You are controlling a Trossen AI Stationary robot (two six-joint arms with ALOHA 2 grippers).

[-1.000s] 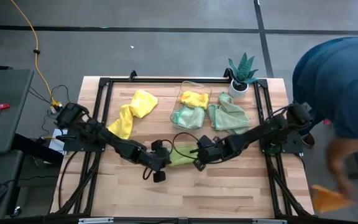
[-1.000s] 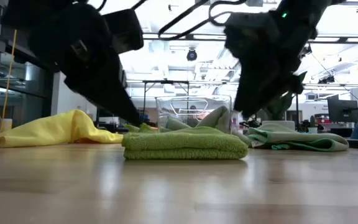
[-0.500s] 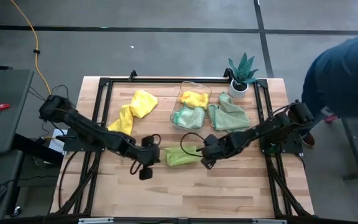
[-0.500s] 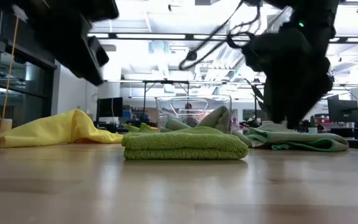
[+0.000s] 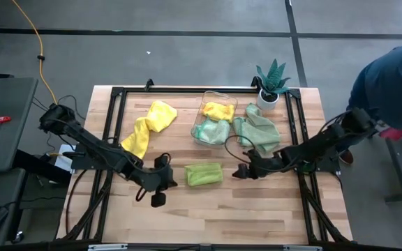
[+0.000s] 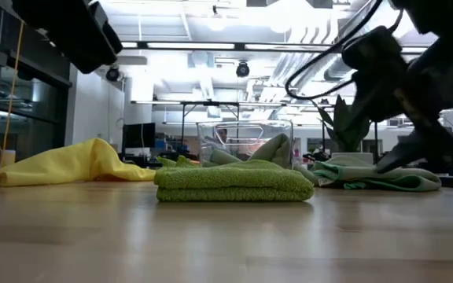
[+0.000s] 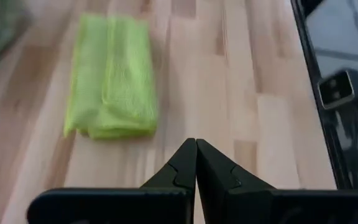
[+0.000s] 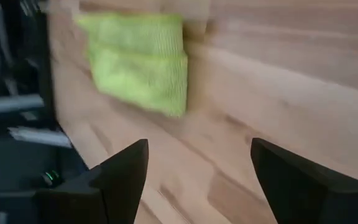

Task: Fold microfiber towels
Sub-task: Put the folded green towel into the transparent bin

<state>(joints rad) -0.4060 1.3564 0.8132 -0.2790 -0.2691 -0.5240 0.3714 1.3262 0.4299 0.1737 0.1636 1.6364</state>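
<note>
Both grippers have withdrawn from the folded lime towel (image 5: 204, 174), left gripper (image 7: 196, 163) closed, right gripper (image 8: 199, 177) wide; fold appears complete

We see a lime green microfiber towel (image 5: 204, 174) folded into a neat flat rectangle (two thick layers in the low view), lying alone near the middle of the wooden bench (image 5: 257, 209). A bright yellow towel (image 5: 148, 125) sprawls crumpled toward the far left. A pale mint green towel (image 5: 257, 131) lies rumpled toward the far right, with another yellow towel (image 5: 217, 111) and a mint one (image 5: 209, 131) bunched together between them.
</note>
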